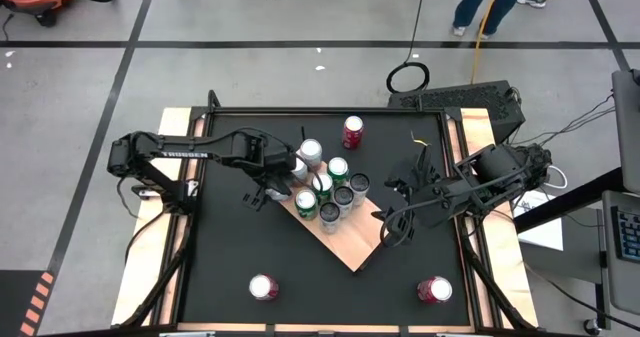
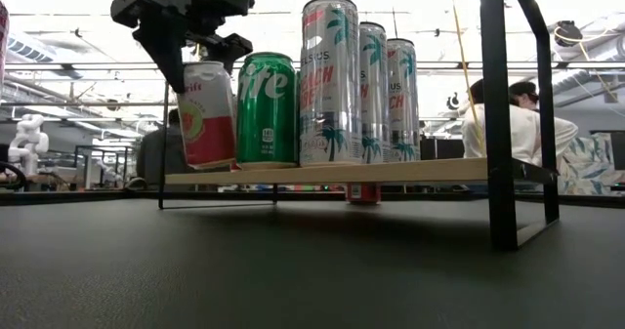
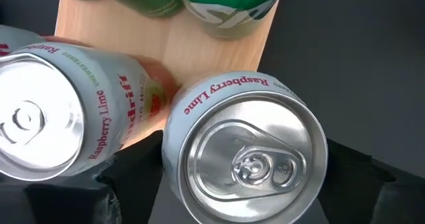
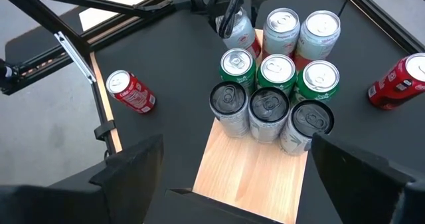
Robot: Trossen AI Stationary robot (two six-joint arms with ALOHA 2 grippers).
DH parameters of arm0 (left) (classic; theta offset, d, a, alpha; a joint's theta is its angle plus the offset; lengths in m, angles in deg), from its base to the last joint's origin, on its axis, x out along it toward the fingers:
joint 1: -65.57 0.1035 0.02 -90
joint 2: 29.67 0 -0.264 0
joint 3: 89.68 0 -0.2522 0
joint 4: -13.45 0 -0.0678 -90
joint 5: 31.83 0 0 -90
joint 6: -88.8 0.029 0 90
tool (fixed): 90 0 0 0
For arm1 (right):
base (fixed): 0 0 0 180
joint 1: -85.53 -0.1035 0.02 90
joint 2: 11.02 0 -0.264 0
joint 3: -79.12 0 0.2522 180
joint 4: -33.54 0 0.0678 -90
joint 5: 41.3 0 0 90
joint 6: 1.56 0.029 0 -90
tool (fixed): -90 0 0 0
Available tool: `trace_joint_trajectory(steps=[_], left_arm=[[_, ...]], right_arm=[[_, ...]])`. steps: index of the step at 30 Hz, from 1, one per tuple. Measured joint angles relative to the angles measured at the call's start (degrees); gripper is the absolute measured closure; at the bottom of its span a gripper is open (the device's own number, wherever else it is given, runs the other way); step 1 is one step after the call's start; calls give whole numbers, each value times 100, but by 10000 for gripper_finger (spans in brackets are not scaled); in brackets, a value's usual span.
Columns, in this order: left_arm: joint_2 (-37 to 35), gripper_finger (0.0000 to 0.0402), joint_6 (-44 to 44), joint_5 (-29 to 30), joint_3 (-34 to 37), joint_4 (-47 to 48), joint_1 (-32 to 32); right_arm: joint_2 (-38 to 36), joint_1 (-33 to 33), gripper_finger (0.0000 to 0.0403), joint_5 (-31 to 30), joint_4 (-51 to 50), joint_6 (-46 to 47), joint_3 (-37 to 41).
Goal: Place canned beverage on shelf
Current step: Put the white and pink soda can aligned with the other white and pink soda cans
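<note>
Left claw (image 2: 190, 51) around, perhaps loosely, Raspberry Lime can (image 2: 206, 114) on shelf (image 2: 391, 170)

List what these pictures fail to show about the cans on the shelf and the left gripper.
- Left gripper, low view: its fingers' contact with the Raspberry Lime can is unclear; the can hides it.
- Left wrist view: the same can's top fills the frame, hiding that contact.
- Shelf, low view: front cans hide the back rows.

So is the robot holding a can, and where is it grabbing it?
The left end effector seems to hold the Raspberry Lime can by its sides near the top, at the shelf's edge. The right end effector holds nothing.
</note>
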Motion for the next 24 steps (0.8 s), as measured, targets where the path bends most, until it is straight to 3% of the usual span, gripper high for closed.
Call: trace_joint_trajectory(steps=[9, 16, 24], left_arm=[[-7, 22, -1, 262, -7, -15, -2], [-7, 18, -16, 581, -16, 39, -2], [-62, 18, -378, 873, -456, 772, -108]], right_arm=[[0, 0, 46, 0, 0, -44, 0], [0, -2, 46, -124, 2, -46, 0], [0, 0, 46, -133, 0, -46, 0]])
